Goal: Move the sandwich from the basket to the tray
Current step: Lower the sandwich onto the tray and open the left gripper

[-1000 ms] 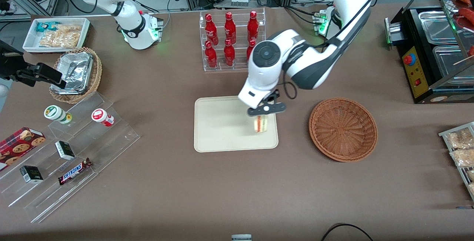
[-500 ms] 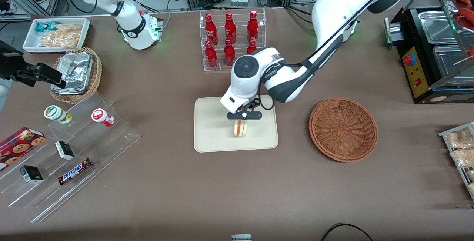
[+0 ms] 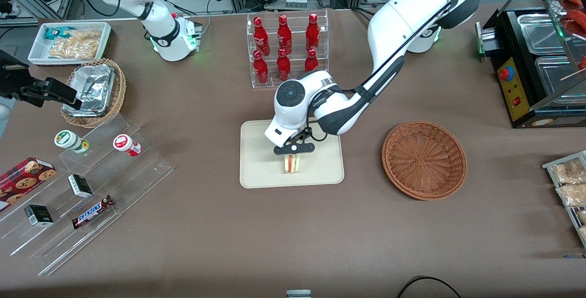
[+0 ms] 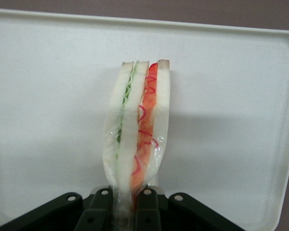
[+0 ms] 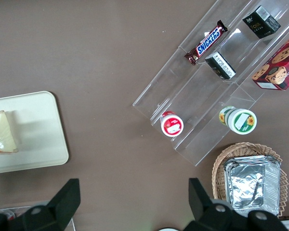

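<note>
One step left: by my reading, only the release and the lift away are still to do.
Sandwich (image 3: 291,164): a wrapped triangular wedge of white bread with green and red filling, held edge-on over the cream tray (image 3: 256,160); it sits in the half of the tray nearer the front camera, roughly midway along its length.
Hand (image 3: 293,154): the working arm's hand is clamped narrow on the sandwich, its fingers (image 4: 102,208) pinching the wedge at one end, as the wrist view shows.
Contact with tray: I cannot tell whether the sandwich already rests on the tray or hangs just above it; the wrist view shows a soft shadow close around it, which suggests it is very low.
Basket (image 3: 424,159): the reddish-brown wicker basket lies toward the working arm's end of the desk, well apart from the tray, with nothing in it.
Done so far: judged from how things lie, the pick from the basket and the carry across are complete.
Still to do: settle the wedge on the tray if it is not down yet, open the fingers, and rise clear.
Risk: standing on a thin edge, the wedge may tip over flat on release; that would still leave it on the tray.
</note>
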Controlling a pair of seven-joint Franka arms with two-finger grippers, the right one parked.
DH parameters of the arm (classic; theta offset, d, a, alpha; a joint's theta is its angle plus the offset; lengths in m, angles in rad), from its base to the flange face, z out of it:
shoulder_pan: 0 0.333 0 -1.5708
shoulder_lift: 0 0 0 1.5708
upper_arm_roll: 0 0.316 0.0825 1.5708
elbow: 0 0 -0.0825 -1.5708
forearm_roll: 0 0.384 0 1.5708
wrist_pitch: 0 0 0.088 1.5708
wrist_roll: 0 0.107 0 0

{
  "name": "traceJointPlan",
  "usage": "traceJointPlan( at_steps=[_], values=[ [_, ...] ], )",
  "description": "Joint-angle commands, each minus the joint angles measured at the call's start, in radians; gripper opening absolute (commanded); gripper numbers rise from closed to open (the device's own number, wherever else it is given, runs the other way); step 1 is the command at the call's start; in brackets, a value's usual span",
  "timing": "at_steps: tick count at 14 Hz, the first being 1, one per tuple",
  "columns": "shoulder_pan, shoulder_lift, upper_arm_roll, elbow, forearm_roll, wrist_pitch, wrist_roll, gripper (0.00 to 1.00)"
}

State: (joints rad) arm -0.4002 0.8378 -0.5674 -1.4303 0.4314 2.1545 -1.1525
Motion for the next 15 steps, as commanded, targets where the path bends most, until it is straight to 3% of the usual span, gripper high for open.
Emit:
traceJointPlan(
  at_steps=[1,2,3,4,9,13,15],
  values=[
    [-0.029,0.027,0.011,0.034,0.024,0.004,-0.038,0.14],
    [-0.031,0.029,0.011,0.033,0.024,0.005,-0.039,0.31],
    [-0.031,0.029,0.011,0.031,0.024,0.004,-0.039,0.74],
    [-0.031,0.023,0.011,0.031,0.027,0.001,-0.041,0.99],
    [-0.014,-0.093,0.011,0.030,0.013,-0.096,-0.053,0.99],
    [0.095,-0.322,0.011,0.001,0.000,-0.305,-0.139,1.00],
    [0.171,-0.420,0.009,-0.041,-0.061,-0.358,-0.125,1.00]
  ],
)
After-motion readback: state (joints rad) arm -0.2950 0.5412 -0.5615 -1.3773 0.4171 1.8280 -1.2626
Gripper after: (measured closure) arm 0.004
